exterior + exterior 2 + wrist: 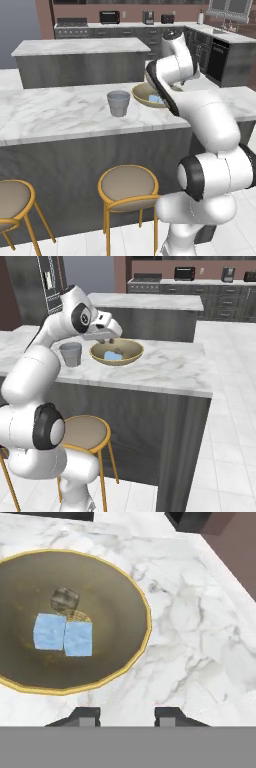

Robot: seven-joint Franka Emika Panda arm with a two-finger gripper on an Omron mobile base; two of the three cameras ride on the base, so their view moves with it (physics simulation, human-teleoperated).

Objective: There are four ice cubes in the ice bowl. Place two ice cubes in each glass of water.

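Observation:
The olive-tan ice bowl (142, 612) stands on the marble counter, also seen at its rim (139, 95) (134, 352). Two pale blue ice cubes (50, 632) (78, 638) lie side by side in its middle, visible as a blue patch (112, 356) (158, 102). Touching them is a darker grey-brown cube-shaped lump (65, 600). One grey-blue glass of water (118, 103) (71, 353) stands upright just left of the bowl. My gripper (127, 714) (115, 342) hovers over the bowl's near side, open, with nothing between its fingers.
The marble counter (55, 112) ends in a front edge with round yellow-framed stools (128, 185) (85, 432) below it. A second island (80, 47) stands behind. My own arm hides part of the bowl in the left base view.

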